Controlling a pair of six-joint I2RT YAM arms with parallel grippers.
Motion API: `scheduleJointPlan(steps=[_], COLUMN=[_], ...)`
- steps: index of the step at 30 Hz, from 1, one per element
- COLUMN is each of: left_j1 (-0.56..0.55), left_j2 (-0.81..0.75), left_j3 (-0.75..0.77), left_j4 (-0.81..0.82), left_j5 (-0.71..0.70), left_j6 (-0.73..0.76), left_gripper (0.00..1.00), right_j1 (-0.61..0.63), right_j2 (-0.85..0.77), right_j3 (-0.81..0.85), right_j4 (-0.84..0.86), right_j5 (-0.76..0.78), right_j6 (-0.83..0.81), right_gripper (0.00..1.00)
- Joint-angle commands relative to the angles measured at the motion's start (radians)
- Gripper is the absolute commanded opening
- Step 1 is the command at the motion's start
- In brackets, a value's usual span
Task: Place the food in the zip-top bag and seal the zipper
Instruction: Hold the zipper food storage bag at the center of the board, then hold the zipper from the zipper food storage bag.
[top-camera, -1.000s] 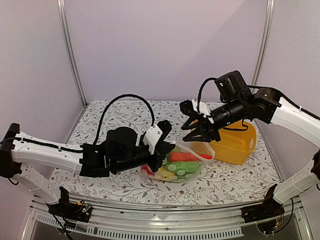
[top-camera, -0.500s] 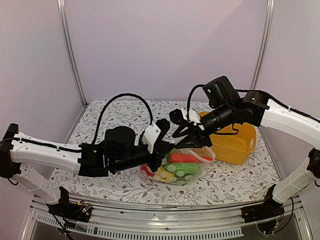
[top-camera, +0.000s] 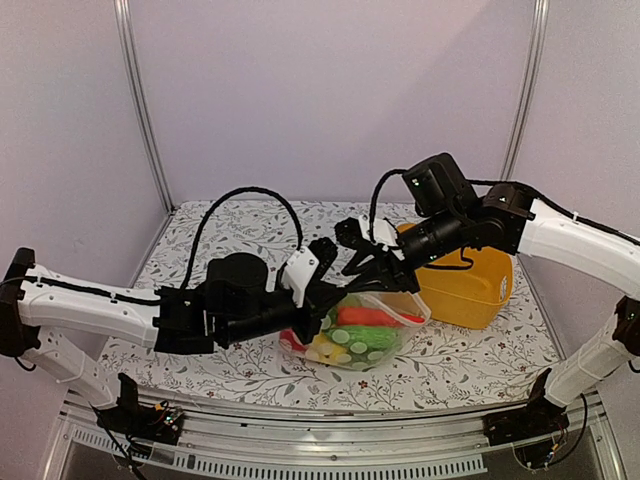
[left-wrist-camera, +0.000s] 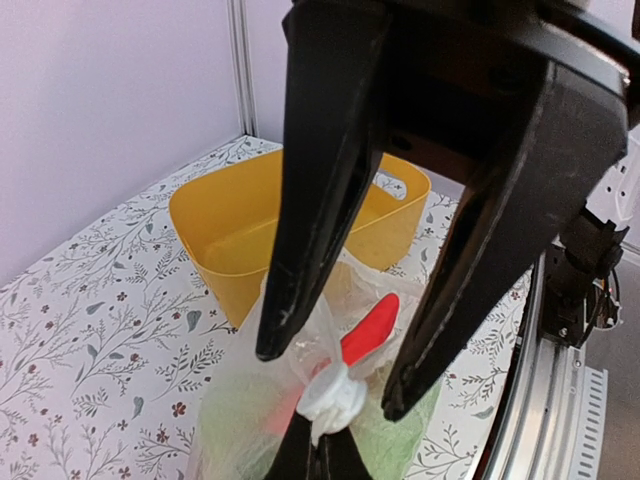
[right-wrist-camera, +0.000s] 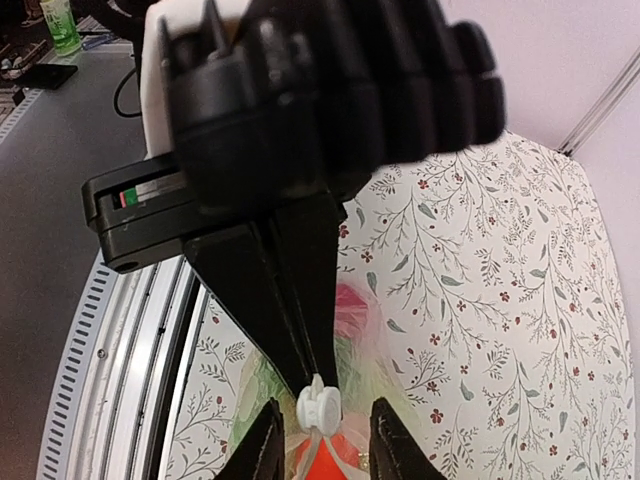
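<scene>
The clear zip-top bag (top-camera: 392, 322) lies on the table and holds the food: a red carrot (top-camera: 368, 314), a green cucumber (top-camera: 366, 337) and a yellow ball (top-camera: 334, 350). My left gripper (top-camera: 327, 295) is shut on the bag's rim, right at the white zipper slider (left-wrist-camera: 333, 397). In its own view the left gripper (left-wrist-camera: 320, 452) sits at the bottom edge. My right gripper (top-camera: 374, 274) is open. Its fingers (left-wrist-camera: 310, 200) straddle the slider (right-wrist-camera: 321, 405) without touching it. In the right wrist view my right gripper (right-wrist-camera: 325, 440) faces the shut left gripper (right-wrist-camera: 312, 362).
The rigid yellow tub (top-camera: 465, 285) stands right of the bag, under the right arm, and shows behind the bag in the left wrist view (left-wrist-camera: 240, 220). The floral tablecloth (top-camera: 210, 245) covers the table. Metal frame posts (top-camera: 140, 110) stand at the back corners.
My right gripper has moved left from over the yellow tub to the bag's mouth, and now straddles the slider. The left gripper has kept its hold, staying almost still.
</scene>
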Motion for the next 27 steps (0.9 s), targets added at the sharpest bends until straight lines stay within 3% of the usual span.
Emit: scheduleJointPlan(steps=[1, 12, 15, 17, 27], left_j1=[0.011, 0.012, 0.012, 0.013, 0.021], left_j2=[-0.037, -0.043, -0.042, -0.041, -0.046], left_j3=[-0.009, -0.015, -0.015, -0.016, -0.039], left_j4=[0.038, 0.04, 0.033, 0.026, 0.043], left_j5=[-0.007, -0.007, -0.02, -0.03, -0.016], left_j6=[-0.005, -0.006, -0.004, -0.001, 0.021], left_gripper=[0.0, 0.0, 0.14, 0.18, 0.02], right_j1=[0.017, 0.019, 0.019, 0.019, 0.019], right_j2=[0.017, 0.025, 0.029, 0.028, 0.043], right_j3=[-0.021, -0.018, -0.014, -0.009, 0.013], right_j4=[0.004, 0.013, 0.011, 0.008, -0.036], right_j5=[0.032, 0.054, 0.046, 0.031, 0.002], right_j6=[0.002, 0.009, 0.014, 0.019, 0.018], right_gripper=[0.26, 0.09, 0.04, 0.03, 0.03])
